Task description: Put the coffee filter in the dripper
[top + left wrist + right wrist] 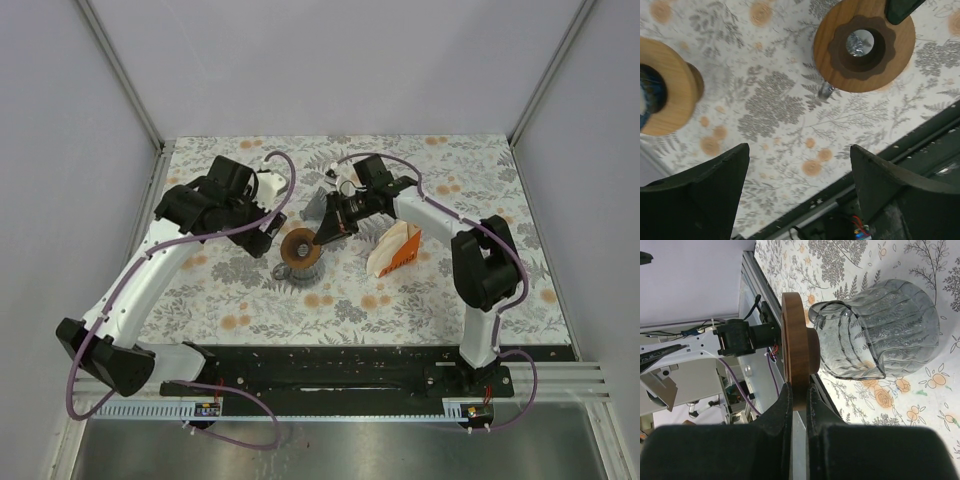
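Note:
The dripper (pixel 298 250) is a ribbed glass cone (pixel 880 335) with a round wooden collar (pixel 795 345). It is held level, so the collar's flat face and dark centre hole (pixel 864 45) point upward. My right gripper (pixel 799 390) is shut on the edge of that wooden collar (pixel 325 232). The coffee filter (pixel 393 250), white paper with an orange band, lies on the table just right of the dripper, and neither gripper touches it. My left gripper (pixel 799 150) hovers open and empty over the tablecloth, left of the dripper (pixel 262 238).
A second round wooden piece with a dark blue centre (pixel 662 95) sits at the left edge of the left wrist view. The black base rail (pixel 330 365) runs along the near table edge. White walls enclose the flowered tablecloth (pixel 450 170).

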Robot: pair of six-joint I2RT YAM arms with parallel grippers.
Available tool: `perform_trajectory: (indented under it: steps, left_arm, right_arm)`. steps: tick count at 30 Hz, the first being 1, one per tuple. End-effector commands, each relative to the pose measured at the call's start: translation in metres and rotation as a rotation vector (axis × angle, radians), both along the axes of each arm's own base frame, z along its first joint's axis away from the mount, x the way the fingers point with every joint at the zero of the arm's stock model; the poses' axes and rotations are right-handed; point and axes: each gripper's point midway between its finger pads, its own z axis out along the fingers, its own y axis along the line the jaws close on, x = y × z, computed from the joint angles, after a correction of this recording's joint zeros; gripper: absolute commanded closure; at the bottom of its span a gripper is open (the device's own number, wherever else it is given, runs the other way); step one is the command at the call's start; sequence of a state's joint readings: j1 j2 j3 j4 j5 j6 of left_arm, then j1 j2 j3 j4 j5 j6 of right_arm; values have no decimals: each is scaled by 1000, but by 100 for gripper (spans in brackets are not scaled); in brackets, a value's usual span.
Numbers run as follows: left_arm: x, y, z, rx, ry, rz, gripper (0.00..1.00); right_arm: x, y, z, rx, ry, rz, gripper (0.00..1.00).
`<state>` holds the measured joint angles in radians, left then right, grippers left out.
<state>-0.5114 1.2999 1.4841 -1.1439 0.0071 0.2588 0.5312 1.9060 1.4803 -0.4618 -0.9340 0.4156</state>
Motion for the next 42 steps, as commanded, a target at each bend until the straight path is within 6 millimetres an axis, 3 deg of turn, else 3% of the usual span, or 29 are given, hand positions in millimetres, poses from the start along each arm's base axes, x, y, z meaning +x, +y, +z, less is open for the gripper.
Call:
perform_trajectory:
  steps: [1, 8, 12, 19, 24, 36, 40, 42]
  left_arm:
    - [-14, -15, -11, -218, 171, 116, 15]
    - [-9, -8, -48, -240, 279, 194, 19]
    - [-6, -7, -55, -229, 271, 195, 20]
    - [-5, -8, -54, -234, 255, 182, 20]
    - [-5, -8, -52, -240, 253, 178, 21]
    - [-3, -9, -49, -245, 245, 172, 21]
    - [3, -11, -42, -257, 216, 170, 20]
    - [9, -12, -32, -275, 170, 170, 19]
  right_arm:
    - [-5, 4, -4, 26, 26, 64, 100]
    - [-2, 2, -21, -4, 62, 68, 100]
    - [3, 0, -28, -18, 78, 55, 100]
    - [13, -10, -41, -113, 47, 19, 67]
    - [21, -15, -46, -185, 14, -4, 59]
    - [45, -26, -24, -269, -130, -76, 54]
    - [69, -36, 1, -333, -275, -164, 49]
    - [89, -42, 12, -371, -358, -243, 39]
